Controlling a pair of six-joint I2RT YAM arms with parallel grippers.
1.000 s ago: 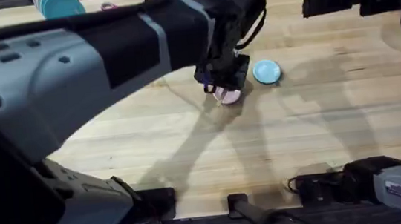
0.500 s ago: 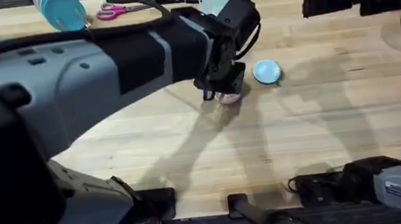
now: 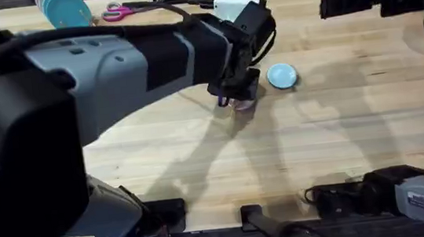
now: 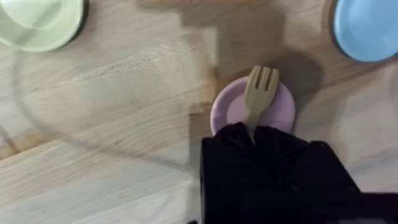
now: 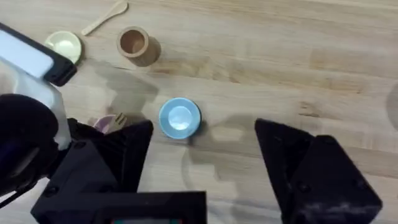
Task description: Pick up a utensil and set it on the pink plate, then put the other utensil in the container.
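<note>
A pale wooden worktop [image 3: 340, 136] carries a pink plate [image 4: 231, 107], blue plate [image 3: 282, 76], yellow plate [image 5: 64, 43], wooden cup [image 5: 134, 43] and spoon [image 5: 106, 17]; scissors [image 3: 116, 12] lie near its far edge

pale wooden fork [image 4: 259, 94], smooth pink plate [image 4: 227, 107], wood-grain table [image 4: 124, 124]

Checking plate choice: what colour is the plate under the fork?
Pastel pink plate, beneath the fork; clearest in the left wrist view.
</note>
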